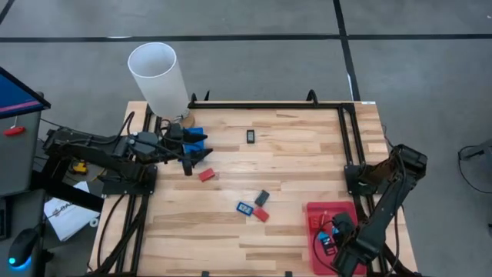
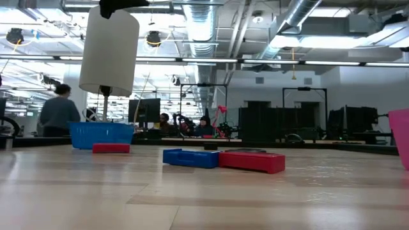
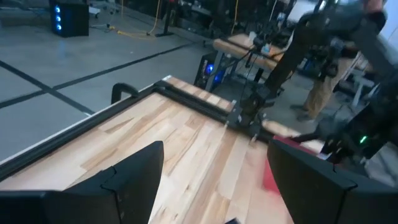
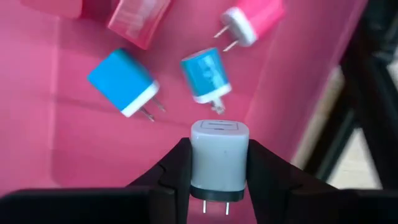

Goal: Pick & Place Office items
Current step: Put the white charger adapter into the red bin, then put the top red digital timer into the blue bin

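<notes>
Right gripper (image 4: 216, 180) — over red tray (image 4: 37, 143), clamping white charger (image 4: 219, 155); placing step, release due. Left gripper (image 3: 211, 180) — gaping, empty.

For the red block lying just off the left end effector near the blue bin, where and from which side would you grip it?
Judging from the high view, the red block lies flat and slightly angled on the table, with bare wood around it. I would come straight down with the left end effector, fingers across its narrower width, wrist turned to match its tilt. The blue bin sits clear.
</notes>
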